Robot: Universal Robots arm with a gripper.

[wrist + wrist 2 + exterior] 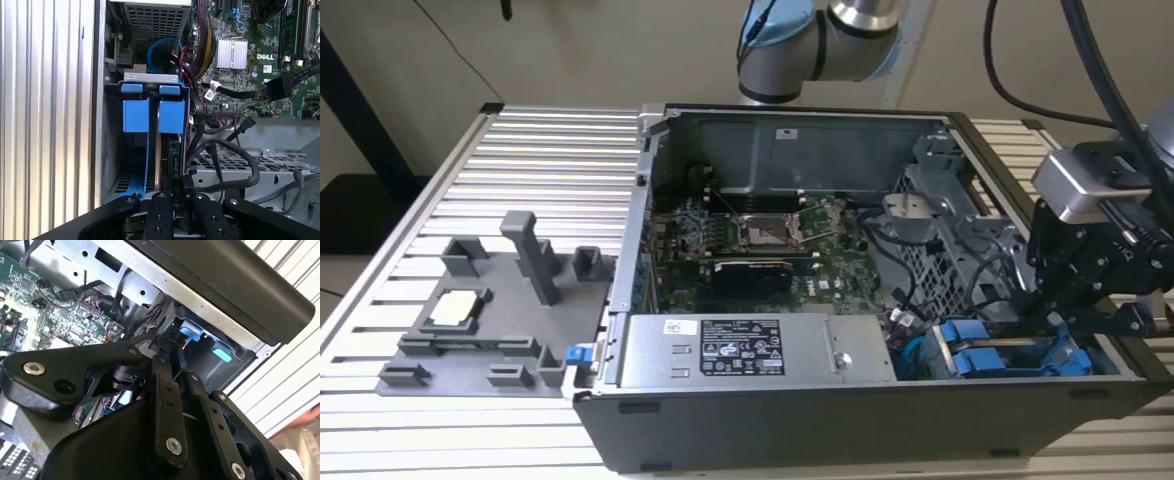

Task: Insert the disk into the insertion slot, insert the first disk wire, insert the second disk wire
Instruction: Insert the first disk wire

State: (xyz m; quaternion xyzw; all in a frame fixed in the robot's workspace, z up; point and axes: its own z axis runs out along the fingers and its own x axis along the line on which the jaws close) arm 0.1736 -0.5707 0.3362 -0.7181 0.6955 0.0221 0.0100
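The disk (172, 116), in its bright blue carrier frame, stands edge-on inside the insertion slot (150, 77) of the grey metal drive cage, beside another blue carrier (136, 114). In the exterior view the blue frames (983, 358) sit at the case's front corner on the exterior view's right. My gripper (176, 192) hangs right over the disk's edge, its black fingers (161, 210) close together on a black wire connector (175, 159) at that edge. In the second wrist view the gripper (167, 342) points down into the cage towards the blue frames (191, 333).
The open computer case holds a grey power-supply box (754, 350), a green motherboard (761, 240) and thick black cables (235, 150) close to the drive cage. A grey fixture (494, 310) stands on the slatted table (547, 150) at the exterior view's left.
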